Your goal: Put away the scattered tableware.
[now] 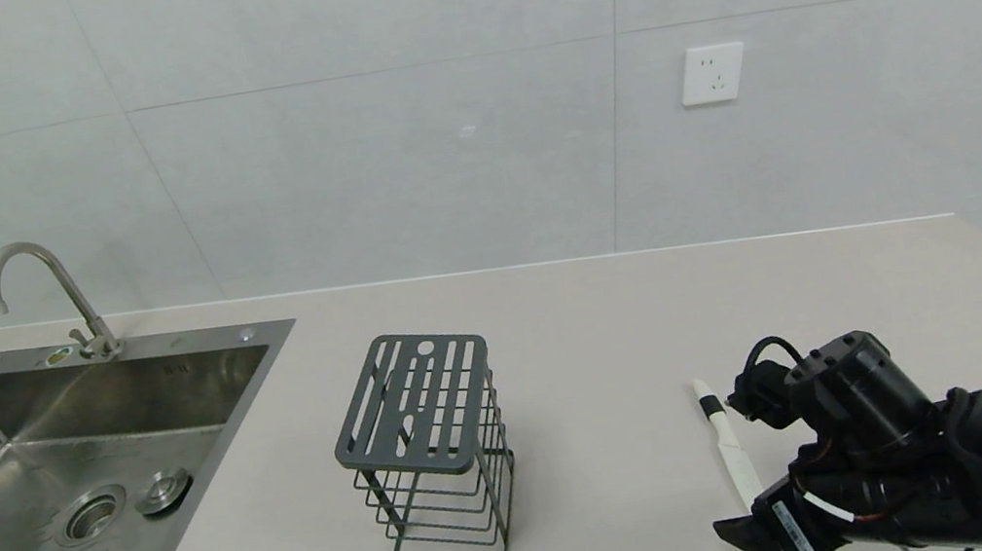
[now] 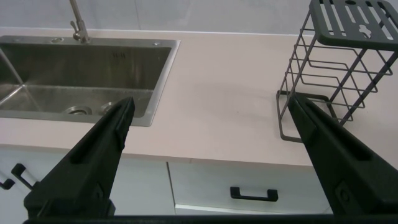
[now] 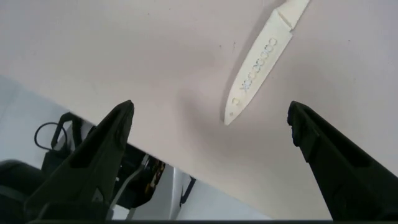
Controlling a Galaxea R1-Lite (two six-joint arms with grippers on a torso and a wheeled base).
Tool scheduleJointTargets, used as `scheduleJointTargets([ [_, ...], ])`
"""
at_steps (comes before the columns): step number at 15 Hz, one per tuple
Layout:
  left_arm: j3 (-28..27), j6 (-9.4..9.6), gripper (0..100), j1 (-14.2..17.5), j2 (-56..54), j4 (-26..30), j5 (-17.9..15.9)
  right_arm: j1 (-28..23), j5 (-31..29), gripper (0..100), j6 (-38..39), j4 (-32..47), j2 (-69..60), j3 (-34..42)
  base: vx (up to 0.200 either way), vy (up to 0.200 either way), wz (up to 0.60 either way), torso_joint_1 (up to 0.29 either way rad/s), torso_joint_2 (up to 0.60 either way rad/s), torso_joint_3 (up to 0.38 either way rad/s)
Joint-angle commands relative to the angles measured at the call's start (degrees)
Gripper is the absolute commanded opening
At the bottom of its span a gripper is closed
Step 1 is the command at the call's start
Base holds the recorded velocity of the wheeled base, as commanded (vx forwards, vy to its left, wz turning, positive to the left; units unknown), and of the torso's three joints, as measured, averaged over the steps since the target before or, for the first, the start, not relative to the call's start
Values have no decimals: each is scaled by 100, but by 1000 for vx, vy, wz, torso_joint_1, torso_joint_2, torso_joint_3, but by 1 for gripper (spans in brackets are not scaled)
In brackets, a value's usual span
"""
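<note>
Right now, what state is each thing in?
knife: lying flat on the counter, unheld
rack: upright, empty
faucet: off
sink stopper: out, beside the drain
drawer: shut
left gripper: open, empty
right gripper: open, empty

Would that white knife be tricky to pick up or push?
The white knife looks thin and rigid, so probably light and stiff. Lying flat on the smooth counter, it would likely slide or spin when pushed, not roll. Its low profile may make pinching hard.
</note>
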Motion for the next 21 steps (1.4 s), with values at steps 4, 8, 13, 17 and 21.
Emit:
scheduleJointTargets([
  [4, 0, 18, 100, 0, 7, -2, 1, -191, -226, 100, 105, -52, 477, -170, 0, 0, 0, 0, 0, 0],
  [8, 0, 35, 100, 0, 7, -2, 1, -578, -455, 100, 114, -421, 1180, -715, 0, 0, 0, 0, 0, 0],
  [13, 0, 35, 100, 0, 7, 7, 1, -754, -455, 100, 123, -509, 1496, -847, 0, 0, 0, 0, 0, 0],
  [17, 0, 35, 100, 0, 7, -2, 1, -736, -463, 100, 114, -930, 1795, -856, 0, 0, 0, 0, 0, 0],
  [21, 0, 35, 100, 0, 7, -2, 1, -745, -463, 100, 114, -930, 1786, -856, 0, 0, 0, 0, 0, 0],
])
